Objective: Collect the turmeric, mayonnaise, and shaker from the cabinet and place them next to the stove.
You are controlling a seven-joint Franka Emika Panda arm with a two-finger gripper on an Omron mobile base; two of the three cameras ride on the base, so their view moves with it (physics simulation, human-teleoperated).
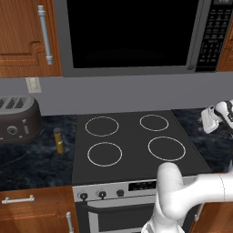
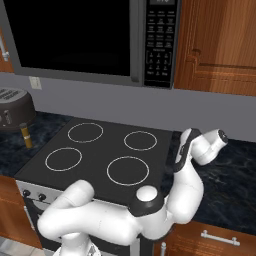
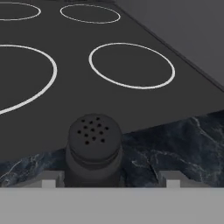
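In the hand view a dark grey shaker (image 3: 94, 146) with a perforated top stands upright on the dark marble counter, just right of the stove (image 3: 109, 100). My gripper (image 3: 111, 180) is open around it, one fingertip (image 3: 52, 179) close beside it and the other well clear. Seen from the base, my hand (image 2: 183, 154) hangs over the counter at the stove's right edge (image 1: 191, 150). The turmeric (image 1: 58, 140), a slim olive-yellow bottle, stands on the counter left of the stove (image 2: 25, 135). The mayonnaise is out of view.
A black microwave (image 1: 132, 32) hangs above the cooktop. Wooden wall cabinets with shut doors flank it (image 1: 22, 36) (image 2: 220, 45); I cannot tell which is the task's cabinet. A dark toaster (image 1: 18, 119) sits at the far left.
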